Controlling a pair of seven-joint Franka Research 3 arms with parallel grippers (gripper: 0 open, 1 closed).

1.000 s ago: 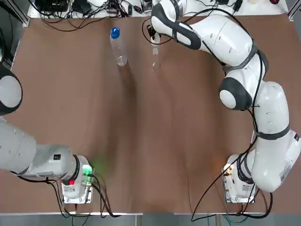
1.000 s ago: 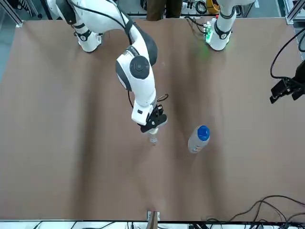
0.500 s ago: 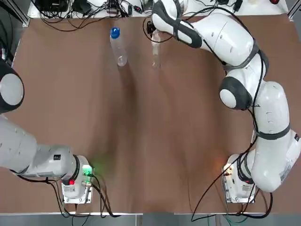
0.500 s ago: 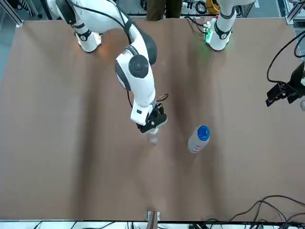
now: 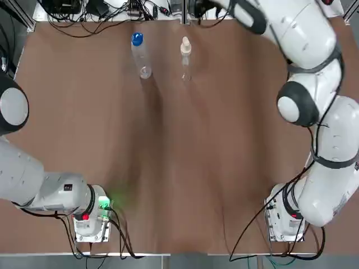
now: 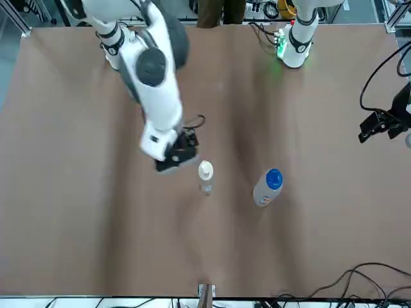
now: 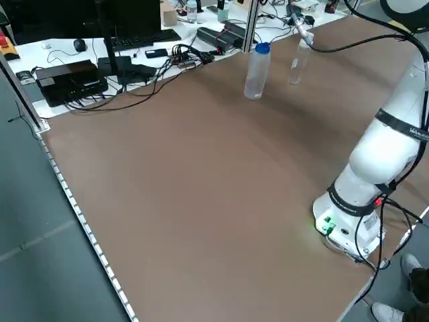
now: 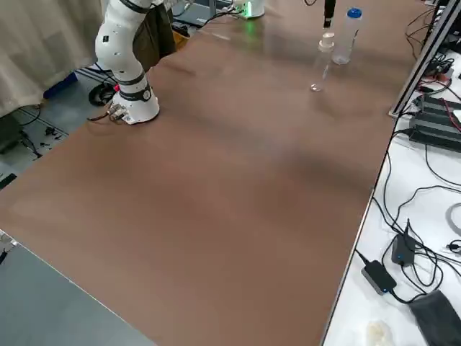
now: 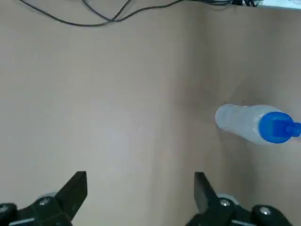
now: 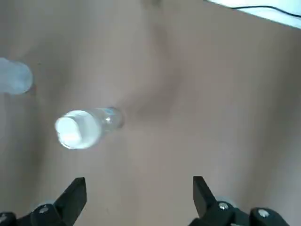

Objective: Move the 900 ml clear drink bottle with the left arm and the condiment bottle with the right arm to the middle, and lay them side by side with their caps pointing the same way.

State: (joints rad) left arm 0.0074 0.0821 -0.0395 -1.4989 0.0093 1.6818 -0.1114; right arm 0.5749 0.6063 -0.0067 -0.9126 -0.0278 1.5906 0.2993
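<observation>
The clear drink bottle (image 5: pixel 142 56) with a blue cap stands upright near the table's far edge. Beside it stands the smaller condiment bottle (image 5: pixel 185 59) with a pale cap (image 6: pixel 205 171). My right gripper (image 6: pixel 174 153) hangs open and empty just to the robot's right of the condiment bottle, not touching it. Its wrist view shows the condiment bottle (image 10: pixel 87 126) from above, ahead of the open fingers (image 10: pixel 73 193). My left gripper (image 6: pixel 384 123) hovers far out at the robot's left. It is open (image 9: pixel 141 181), and the drink bottle (image 9: pixel 251 124) lies well ahead of it.
Cables and power strips (image 8: pixel 432 119) lie on the white bench past the table's far edge. An aluminium post (image 5: pixel 183 11) stands at that edge behind the bottles. Both arm bases (image 5: pixel 90 218) (image 5: pixel 286 221) sit at the near edge. Bare brown tabletop (image 5: pixel 179 157) spans the middle.
My right gripper, which hung directly over the condiment bottle's cap, has swung off to the robot's right, so the cap now shows. The left gripper shifted slightly inward earlier. Both bottles stayed put.
</observation>
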